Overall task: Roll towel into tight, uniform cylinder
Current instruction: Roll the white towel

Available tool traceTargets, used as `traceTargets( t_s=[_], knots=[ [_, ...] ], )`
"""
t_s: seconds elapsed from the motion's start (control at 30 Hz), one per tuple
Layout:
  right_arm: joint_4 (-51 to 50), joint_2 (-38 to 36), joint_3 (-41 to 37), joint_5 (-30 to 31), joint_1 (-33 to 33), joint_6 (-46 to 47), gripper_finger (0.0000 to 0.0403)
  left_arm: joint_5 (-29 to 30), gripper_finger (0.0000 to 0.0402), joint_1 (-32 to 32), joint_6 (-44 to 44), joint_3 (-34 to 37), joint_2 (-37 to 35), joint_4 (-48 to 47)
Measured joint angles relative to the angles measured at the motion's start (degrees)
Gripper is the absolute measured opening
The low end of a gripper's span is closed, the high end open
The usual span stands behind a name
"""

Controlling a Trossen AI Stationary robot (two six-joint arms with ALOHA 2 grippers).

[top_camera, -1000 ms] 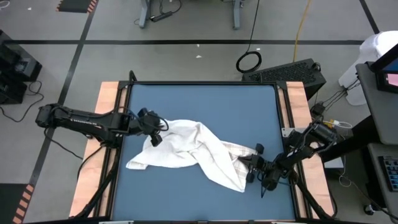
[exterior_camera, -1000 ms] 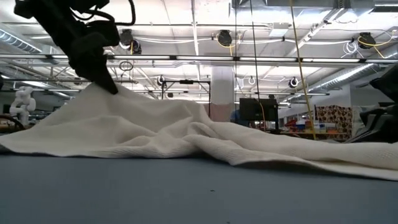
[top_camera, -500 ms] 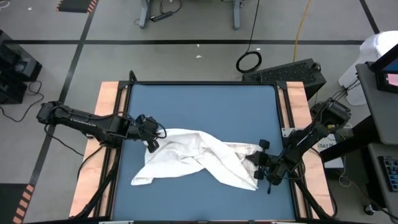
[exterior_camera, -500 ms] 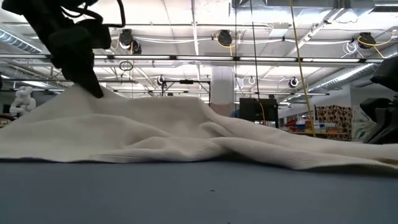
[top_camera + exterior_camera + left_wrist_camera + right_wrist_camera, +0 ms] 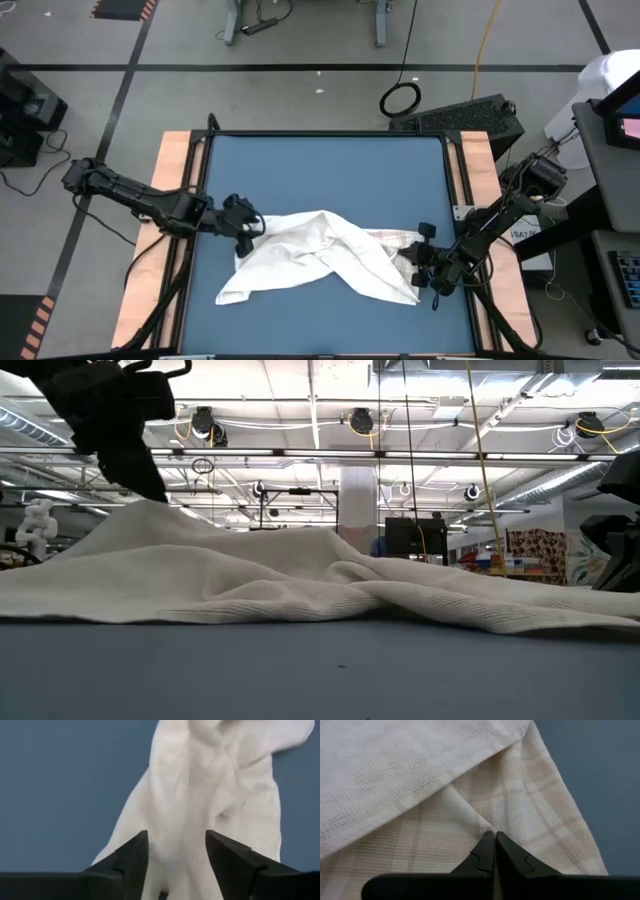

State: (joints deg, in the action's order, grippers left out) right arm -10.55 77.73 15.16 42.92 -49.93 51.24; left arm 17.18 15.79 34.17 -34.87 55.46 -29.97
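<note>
Right now the towel (image 5: pixel 315 255) lies in a bumpy, crumpled heap on the blue mat (image 5: pixel 320 170), near the front, not flat and not rolled at all. The left gripper (image 5: pixel 243 226) sits at the towel's left end with its fingers (image 5: pixel 131 857) spread apart, both above the cloth and not squeezing it. The right gripper (image 5: pixel 418 265) is at the right end, fingers pressed together on the checked cloth in from the corners. I think the roll could come out fat and lopsided if rolling starts with these folds inside. If only the right side pulls, the loose left end may slide and bunch up more.
</note>
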Motion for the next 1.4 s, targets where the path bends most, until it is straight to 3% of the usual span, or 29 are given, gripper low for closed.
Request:
traceTargets(
  t_s=[0.23, 0.37, 0.47, 0.53, 0.7, 0.87, 0.97, 1.17, 1.27, 1.4],
  knots=[
    [-0.2, 0.0, 0.0, 0.2, 0.0, 0.1, 0.0006, 7.2, 0.0216, 0.5, -9.3, 0.0, 0.2, 13.9],
    [-0.1, 0.0, 0.0, 0.2, 0.0, 0.6, 0.0006, 13.6, 0.0216, -0.4, -18.8, 0.0, 3.1, 22.9],
    [-0.1, 0.0, 0.0, 0.3, 0.0, 0.6, 0.0006, 18.5, 0.0216, -3.4, -20.5, -0.1, 6.3, 26.2],
    [-0.1, 0.0, 0.0, 0.3, 0.0, 0.6, 0.0006, 18.0, 0.0216, -6.3, -19.6, -0.1, 8.9, 25.7],
    [-0.1, 0.0, 0.0, 0.4, 0.0, 0.6, 0.0006, 5.3, 0.0216, -10.8, -16.1, 0.0, 16.2, 24.7],
    [-0.1, -0.1, 0.0, 0.4, 0.0, 0.6, 0.0006, 4.1, 0.0204, -10.5, -13.1, 0.0, 23.3, 20.4],
    [-0.1, -0.1, 0.0, 0.4, 0.0, 0.6, 0.0006, 3.6, 0.0159, -8.0, -11.6, 0.0, 25.6, 20.4],
    [-0.1, -0.1, 0.0, 0.5, 0.0, 2.1, 0.0006, 3.5, 0.0021, 1.7, -6.4, 0.0, 25.1, 26.2],
    [-0.1, -0.1, 0.0, 0.5, 0.0, 3.5, 0.0006, 3.9, 0.0015, 8.0, -2.2, 0.0, 25.1, 29.0],
    [-0.1, -0.1, 0.0, 0.5, 0.0, 3.6, 0.0006, 9.5, 0.0034, 14.1, 4.7, 0.0, 25.1, 29.1]
  ],
)
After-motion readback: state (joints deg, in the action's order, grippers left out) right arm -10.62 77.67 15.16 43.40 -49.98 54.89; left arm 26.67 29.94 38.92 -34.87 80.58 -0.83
